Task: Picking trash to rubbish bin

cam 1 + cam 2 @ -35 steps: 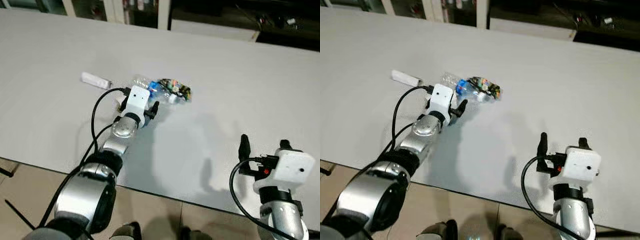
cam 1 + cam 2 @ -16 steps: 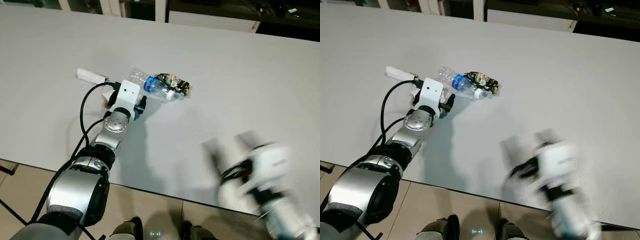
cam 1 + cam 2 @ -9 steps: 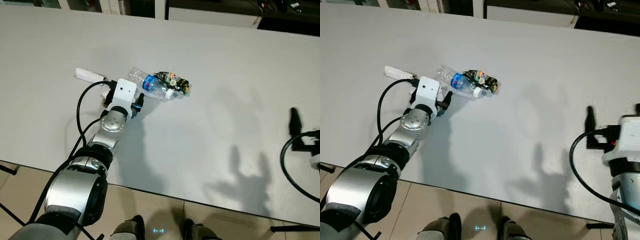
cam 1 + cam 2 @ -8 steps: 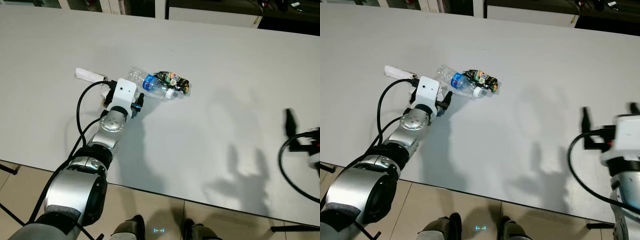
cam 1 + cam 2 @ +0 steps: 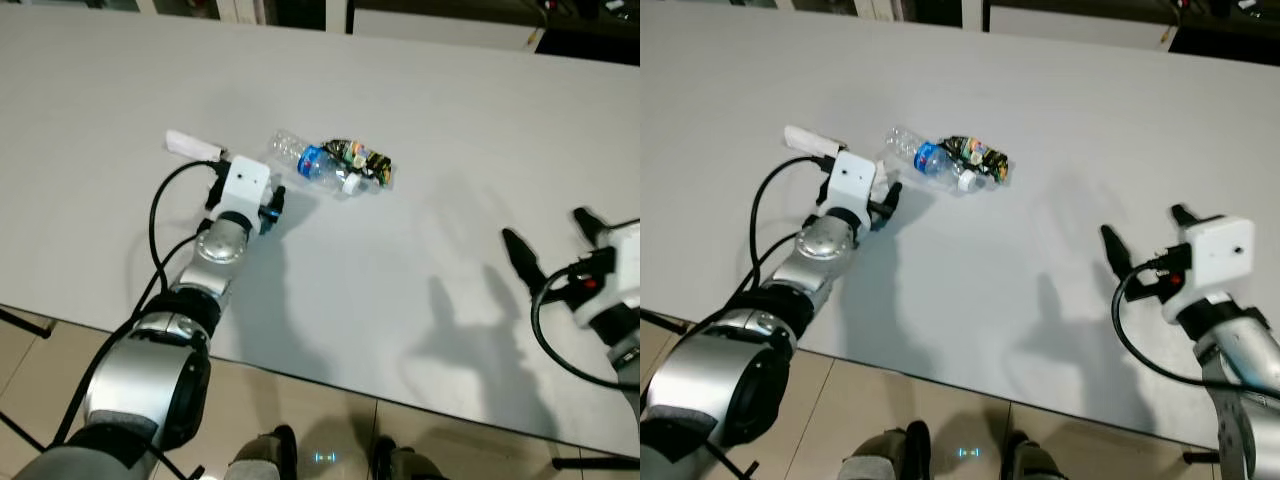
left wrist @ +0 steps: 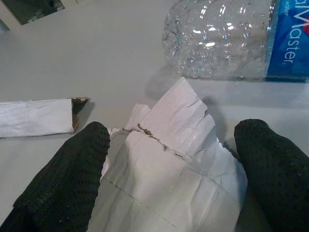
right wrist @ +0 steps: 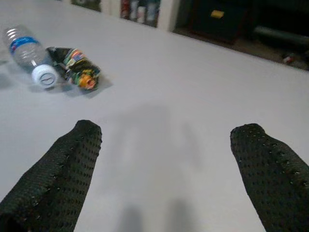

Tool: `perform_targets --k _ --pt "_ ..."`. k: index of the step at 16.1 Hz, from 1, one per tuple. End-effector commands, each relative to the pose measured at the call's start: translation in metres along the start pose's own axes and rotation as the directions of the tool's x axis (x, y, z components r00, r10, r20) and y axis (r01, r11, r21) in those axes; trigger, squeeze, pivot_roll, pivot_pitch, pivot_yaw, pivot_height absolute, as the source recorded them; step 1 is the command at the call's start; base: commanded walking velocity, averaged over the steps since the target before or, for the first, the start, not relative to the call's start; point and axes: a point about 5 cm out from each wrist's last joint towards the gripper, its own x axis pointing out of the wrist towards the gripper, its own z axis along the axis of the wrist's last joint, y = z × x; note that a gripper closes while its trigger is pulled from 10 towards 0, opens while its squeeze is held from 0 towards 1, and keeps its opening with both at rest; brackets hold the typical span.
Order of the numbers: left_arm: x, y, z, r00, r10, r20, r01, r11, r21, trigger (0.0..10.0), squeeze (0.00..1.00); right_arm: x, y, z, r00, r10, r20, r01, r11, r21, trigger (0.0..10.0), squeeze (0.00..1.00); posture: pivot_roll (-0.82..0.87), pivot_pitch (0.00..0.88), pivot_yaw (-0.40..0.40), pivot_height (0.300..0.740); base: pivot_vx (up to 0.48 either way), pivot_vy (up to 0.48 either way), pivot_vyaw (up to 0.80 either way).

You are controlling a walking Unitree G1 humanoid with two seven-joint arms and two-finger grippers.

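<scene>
The left gripper (image 6: 169, 159) is low on the desk (image 5: 450, 130), fingers (image 6: 63, 179) spread either side of a crumpled paper (image 6: 164, 164). A bottle (image 6: 231, 38) lies just beyond them. The right gripper (image 7: 166, 164) hovers with fingers (image 7: 53, 169) released, bottle and wrapper (image 7: 75, 67) well ahead.

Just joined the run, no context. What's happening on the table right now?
The robot is clearing trash off a white table. Its left tool is open and straddles a crumpled white paper, one finger on each side, not yet closed on it. Just beyond lie a clear plastic bottle with a blue label, a dark crumpled wrapper touching the bottle's cap end, and a white torn strip. The right tool is open above bare table, off to the robot's right, holding nothing.
</scene>
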Motion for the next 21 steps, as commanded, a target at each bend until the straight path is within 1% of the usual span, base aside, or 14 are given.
perform_targets --k 1,2,4,5,6,8,9,13,17,21 --pt "0.000 0.000 -0.001 1.000 -0.015 -0.002 0.015 1.000 0.012 10.0 0.00 0.002 0.005 -0.007 0.998 0.063 -0.031 -0.062 0.997 0.054 10.0 0.00 0.06 0.231 0.054 0.740 0.000 0.000 0.00" --pt "-0.001 0.000 -0.001 1.000 -0.020 -0.001 0.020 1.000 0.012 10.0 0.00 0.003 0.009 -0.010 0.996 0.088 -0.036 -0.084 0.993 0.086 10.0 0.00 0.06 0.227 0.051 0.740 0.000 0.000 0.00" --pt "-0.001 -0.003 -0.004 0.999 -0.038 -0.012 0.038 0.999 0.006 10.0 0.00 0.000 0.024 -0.019 0.985 0.161 -0.057 -0.152 0.979 0.133 10.0 0.00 0.07 0.223 0.047 0.740 0.000 0.000 0.00" --pt "-0.002 -0.005 -0.005 0.998 -0.055 -0.023 0.056 0.998 0.010 10.0 0.00 -0.002 0.029 -0.021 0.981 0.185 -0.061 -0.175 0.974 0.143 10.0 0.00 0.07 0.223 0.047 0.740 0.000 0.000 0.00" --pt "-0.002 -0.006 -0.010 0.996 -0.071 -0.053 0.072 0.997 0.024 10.0 0.00 -0.003 0.032 -0.024 0.979 0.195 -0.065 -0.184 0.972 0.146 10.0 0.00 0.07 0.222 0.043 0.740 0.000 0.000 0.00" --pt "-0.003 -0.006 -0.013 0.994 -0.079 -0.074 0.081 0.996 0.032 10.0 0.00 -0.003 0.032 -0.024 0.979 0.192 -0.065 -0.181 0.972 0.151 10.0 0.00 0.07 0.222 0.043 0.740 0.000 0.000 0.00" --pt "-0.005 -0.007 -0.020 0.988 -0.098 -0.118 0.105 0.993 0.050 0.0 0.00 -0.005 0.033 -0.025 0.980 0.187 -0.064 -0.175 0.973 0.152 10.0 0.00 0.06 0.222 0.045 0.740 0.000 0.000 0.00" --pt "-0.006 -0.012 -0.026 0.981 -0.123 -0.153 0.133 0.990 0.056 0.0 0.00 -0.008 0.033 -0.026 0.982 0.178 -0.071 -0.166 0.976 0.142 10.0 0.00 0.05 0.219 0.050 0.740 0.000 0.000 0.00" --pt "-0.008 -0.011 -0.029 0.976 -0.126 -0.175 0.136 0.989 0.049 0.0 0.00 -0.009 0.040 -0.024 0.971 0.227 -0.069 -0.215 0.965 0.153 10.0 0.00 0.05 0.219 0.050 0.740 0.000 0.000 0.00" --pt "-0.008 -0.011 -0.030 0.975 -0.132 -0.178 0.142 0.989 0.044 0.0 0.00 -0.007 0.042 -0.024 0.968 0.241 -0.070 -0.229 0.962 0.148 10.0 0.00 0.06 0.219 0.049 0.740 0.000 0.000 0.00"
